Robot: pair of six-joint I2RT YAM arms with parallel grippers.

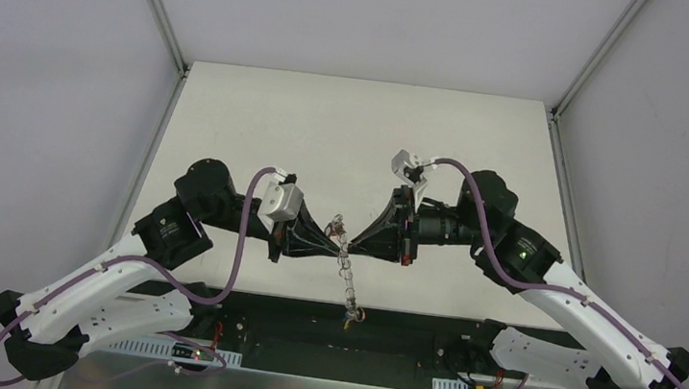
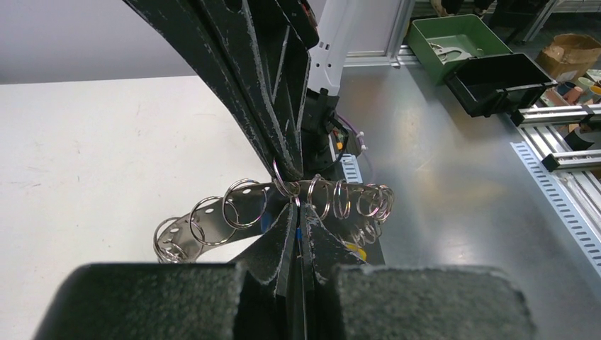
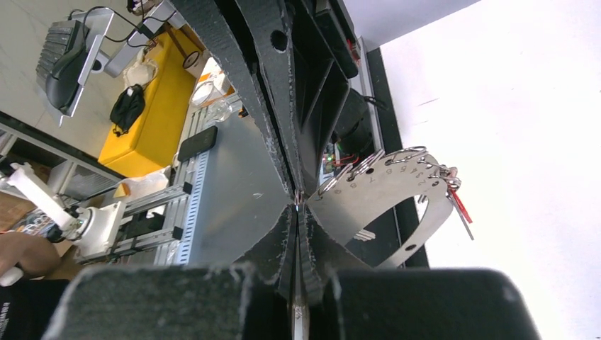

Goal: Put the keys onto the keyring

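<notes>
Threading step, I think. Both hands are meeting tip to tip in the air above the near part of the off-white counter (image 1: pixel 328 135). The left hand (image 2: pixel 297 212) is gripping the keyring (image 3: pixel 386 195), a thin silvery curved metal band with numbered holes and small split rings strung along it, and its fingers are fully closed on the band's edge. The right hand (image 3: pixel 298 211) is also closed, pinching what looks like one small ring at the same spot. I can't tell whether a key is sitting inside that pinch. The keys (image 1: pixel 350 317), tiny silvery ones with red, yellow and blue plastic heads, are hanging off rings on the band, and the coloured heads seen from above are lying just past the counter's near edge. The keyring's long axis is running both ways from the pinch, back over the counter and out over that near edge, bowed in an arc, with the key end pointing towards the arm bases. How much of that is droop, the top view isn't showing. The next move is probably calling for one hand to act as a fixed clamp while the other is feeding the ring's coil round with small rotations and no pulling, since the free end is likely to swing.
</notes>
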